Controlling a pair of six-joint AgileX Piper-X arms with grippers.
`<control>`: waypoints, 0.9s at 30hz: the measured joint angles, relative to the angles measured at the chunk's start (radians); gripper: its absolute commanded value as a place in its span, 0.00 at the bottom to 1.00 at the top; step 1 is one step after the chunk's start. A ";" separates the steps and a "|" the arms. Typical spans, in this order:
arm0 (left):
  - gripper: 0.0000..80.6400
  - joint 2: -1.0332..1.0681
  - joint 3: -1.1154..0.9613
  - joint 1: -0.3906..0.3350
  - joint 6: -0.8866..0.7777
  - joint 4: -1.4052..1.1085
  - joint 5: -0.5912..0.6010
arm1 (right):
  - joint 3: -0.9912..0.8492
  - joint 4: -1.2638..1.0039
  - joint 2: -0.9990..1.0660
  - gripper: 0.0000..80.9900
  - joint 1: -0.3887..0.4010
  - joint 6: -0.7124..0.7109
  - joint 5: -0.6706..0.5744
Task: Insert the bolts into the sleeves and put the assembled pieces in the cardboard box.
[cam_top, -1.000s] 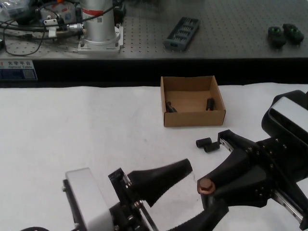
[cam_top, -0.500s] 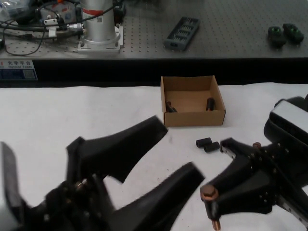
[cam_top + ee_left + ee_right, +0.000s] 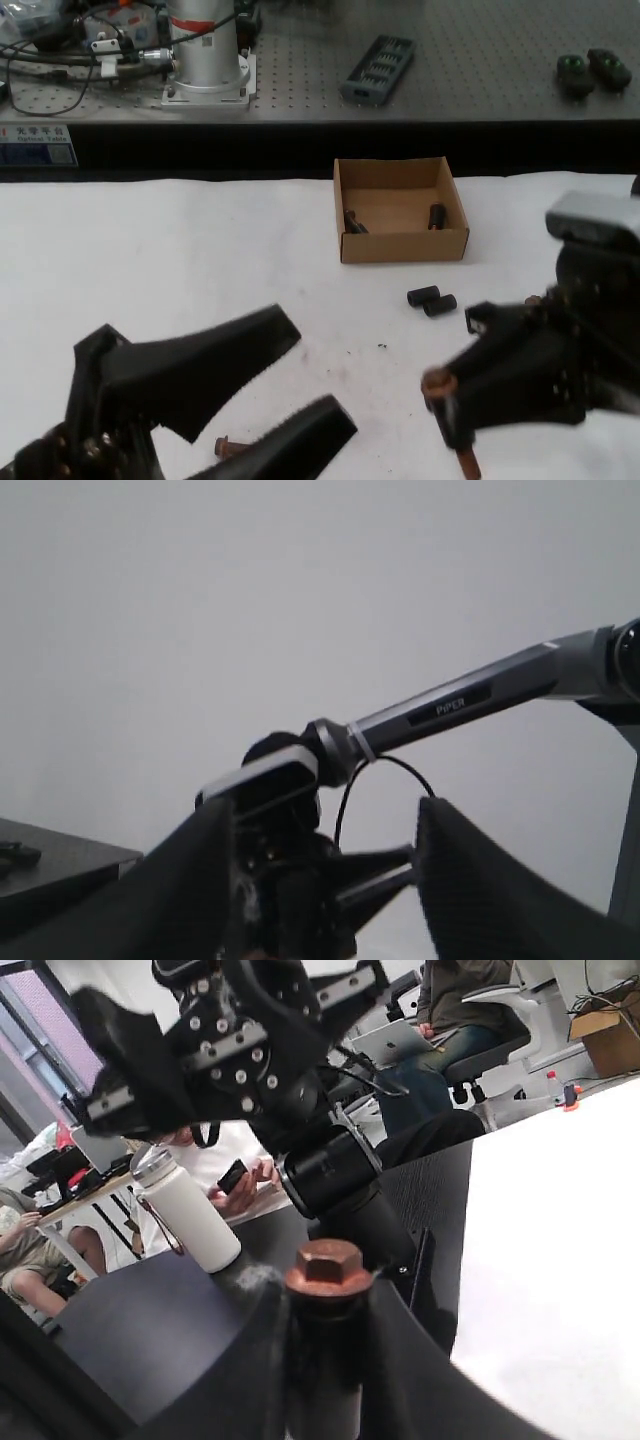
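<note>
- One copper bolt (image 3: 437,382) is pinched between the right gripper's (image 3: 323,1360) fingers, nearer than the cardboard box (image 3: 400,250). Its long axis is steep, with the hex head up.
- Two black sleeves (image 3: 432,299) lie just before the box, with open white cloth (image 3: 200,250) to its left.
- Left gripper (image 3: 325,367), jaws spread, has drawn back from the box since half a second ago. A second bolt (image 3: 226,444) lies on the cloth between its fingers.

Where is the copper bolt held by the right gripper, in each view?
High view: the bolt is at the lower right, in the right gripper.
Right wrist view: middle foreground, between the fingers.
Left wrist view: I cannot make it out.
Shared landmark: the right gripper.
</note>
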 measured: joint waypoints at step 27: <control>0.49 -0.053 0.000 0.000 0.009 0.179 0.000 | -0.642 -0.070 0.001 0.07 -0.219 0.704 0.027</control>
